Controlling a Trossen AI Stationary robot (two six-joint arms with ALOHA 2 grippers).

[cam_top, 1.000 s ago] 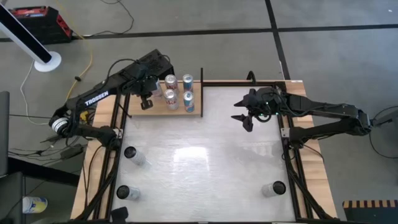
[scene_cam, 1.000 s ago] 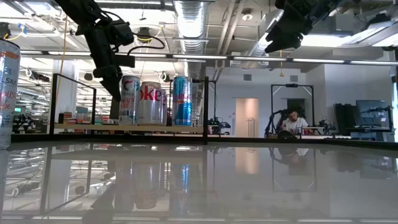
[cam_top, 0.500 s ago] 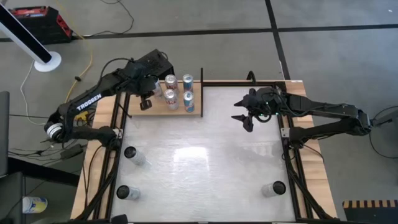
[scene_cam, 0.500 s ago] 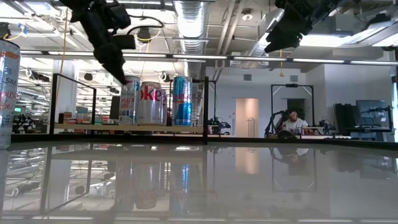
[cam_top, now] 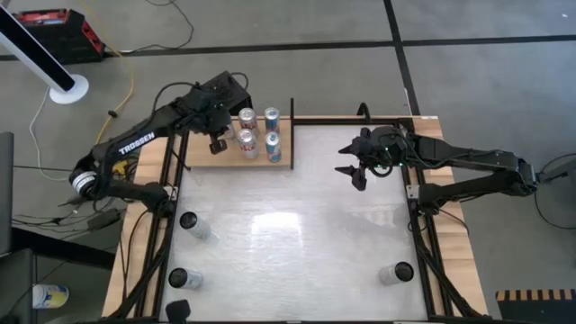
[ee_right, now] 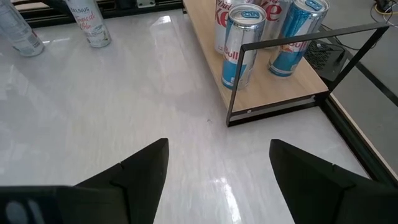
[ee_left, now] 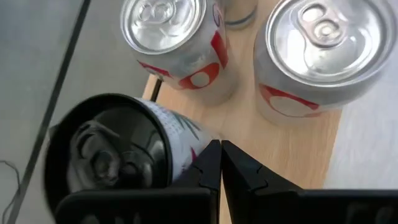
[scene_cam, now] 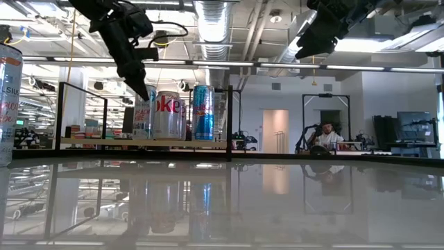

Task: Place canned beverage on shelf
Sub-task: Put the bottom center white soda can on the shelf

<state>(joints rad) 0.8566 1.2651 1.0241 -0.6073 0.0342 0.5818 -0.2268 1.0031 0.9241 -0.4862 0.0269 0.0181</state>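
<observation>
Five cans (cam_top: 258, 132) on the shelf (cam_top: 200, 153), just beside the left pincer (cam_top: 217, 144). Its fingers are pressed together, empty, and it has drifted nearer the cans; placement looks finished. Right pincer (cam_top: 352, 171) spread, idle.

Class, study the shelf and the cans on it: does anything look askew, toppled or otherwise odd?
No. One can on the shelf stands upright, dark top in view, beside the shut left end effector; the other cans stand upright.

Open-plan lab, exposed ceiling ducts (scene_cam: 216, 17), workstations (scene_cam: 409, 135)

Five cans (cam_top: 258, 131) upright on the shelf (cam_top: 200, 153), table's far-left corner.
</observation>
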